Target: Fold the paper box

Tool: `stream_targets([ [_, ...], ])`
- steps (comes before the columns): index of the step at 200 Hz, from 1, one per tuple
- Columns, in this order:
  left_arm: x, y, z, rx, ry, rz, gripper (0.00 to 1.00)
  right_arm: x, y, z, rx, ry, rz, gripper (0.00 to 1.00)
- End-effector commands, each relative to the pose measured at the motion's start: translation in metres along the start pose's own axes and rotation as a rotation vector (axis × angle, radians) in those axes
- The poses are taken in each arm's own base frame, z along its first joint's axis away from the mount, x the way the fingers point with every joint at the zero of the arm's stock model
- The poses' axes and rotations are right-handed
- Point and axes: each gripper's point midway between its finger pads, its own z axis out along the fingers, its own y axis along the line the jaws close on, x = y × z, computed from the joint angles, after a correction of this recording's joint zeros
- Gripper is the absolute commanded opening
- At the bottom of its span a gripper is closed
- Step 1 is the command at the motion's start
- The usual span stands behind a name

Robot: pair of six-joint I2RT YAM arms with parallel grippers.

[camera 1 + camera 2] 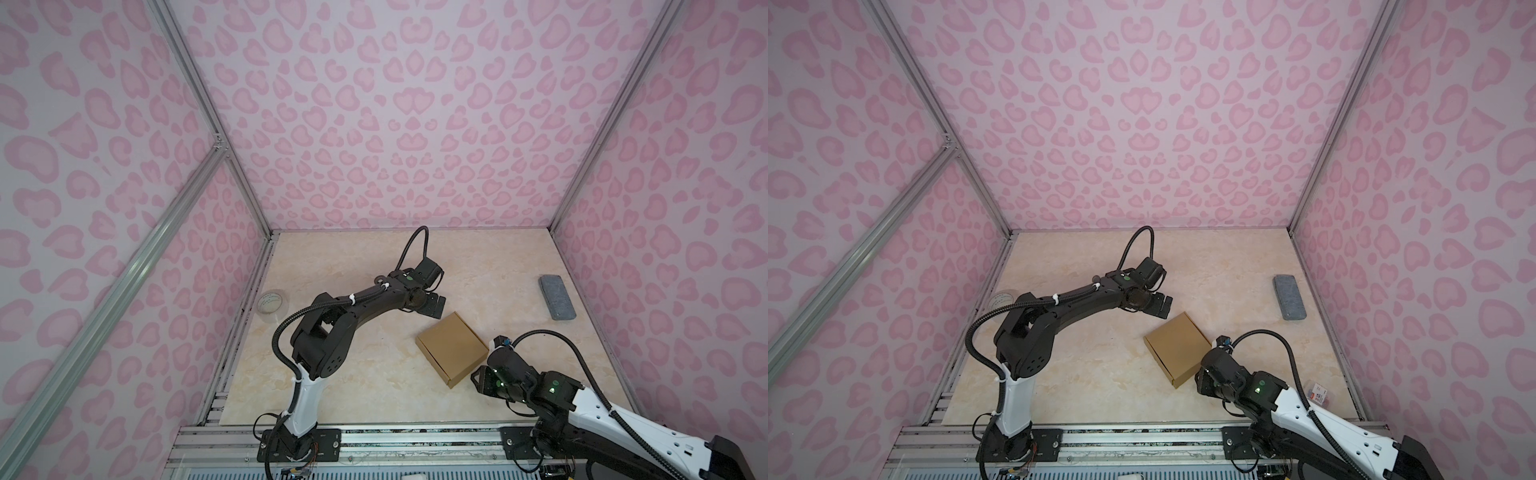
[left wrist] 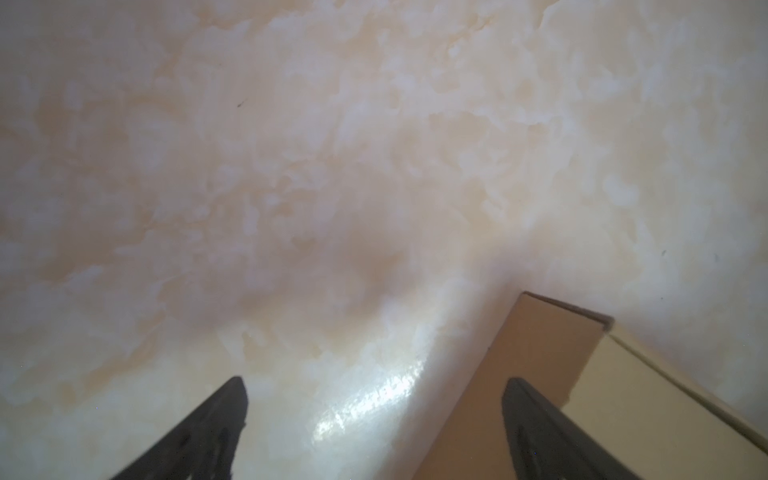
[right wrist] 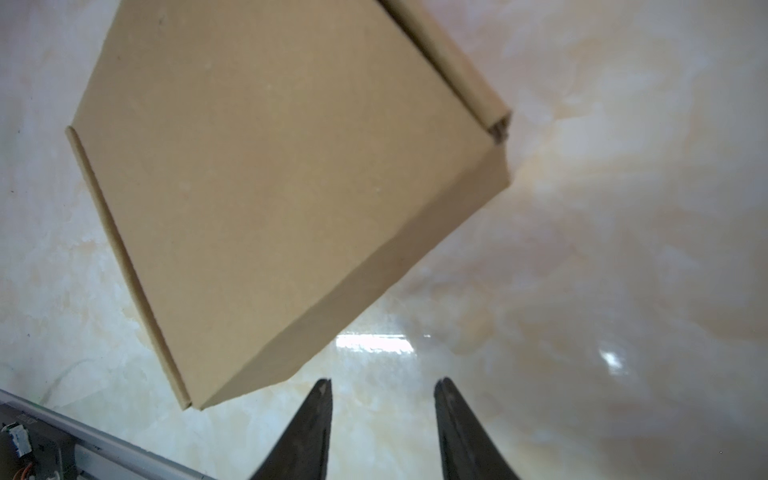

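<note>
Low over the marbled table (image 1: 332, 270), the right gripper (image 3: 382, 380), half-open and empty, hangs off the near corner of the closed squarish brown cardboard paper box (image 1: 453, 347), left gripper (image 1: 436, 305) wide beyond it; folding looks finished, needing only retreat.

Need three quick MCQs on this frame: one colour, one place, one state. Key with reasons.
1. The paper box is: A white; B brown; C blue.
2. The grey block lies: A at the far right of the table; B on the box; C at the near left corner.
3. The left gripper is: A shut on the box; B shut, empty; C open, empty.
Key: 1 B, plain brown cardboard; 2 A, it sits alone by the far right edge; 3 C, its jaws stand wide, gripping nothing.
</note>
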Motion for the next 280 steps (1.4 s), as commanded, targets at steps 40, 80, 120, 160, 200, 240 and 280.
stream_targets([
  [40,0.013,0.011,0.006,0.022,-0.003,-0.064,0.99,0.008,0.041,0.011,-0.037,0.058,-0.152,0.43],
  [80,0.025,0.013,0.016,0.029,0.020,-0.079,0.98,0.010,0.051,0.019,-0.035,0.081,-0.191,0.44],
  [120,0.037,0.007,0.021,0.059,0.039,-0.092,0.98,0.004,0.054,0.022,0.001,0.070,-0.230,0.45],
  [160,0.061,0.000,0.024,0.073,0.074,-0.106,0.98,-0.005,0.060,0.029,0.022,0.048,-0.255,0.45],
  [200,0.077,-0.005,0.025,0.093,0.097,-0.128,0.98,-0.016,0.054,0.033,0.083,-0.003,-0.251,0.45],
  [240,0.089,-0.007,0.025,0.114,0.114,-0.155,0.97,-0.037,0.047,0.025,0.120,-0.126,-0.205,0.46],
  [280,0.096,-0.011,0.026,0.133,0.128,-0.172,0.97,-0.056,0.055,0.017,0.055,-0.255,-0.155,0.47],
])
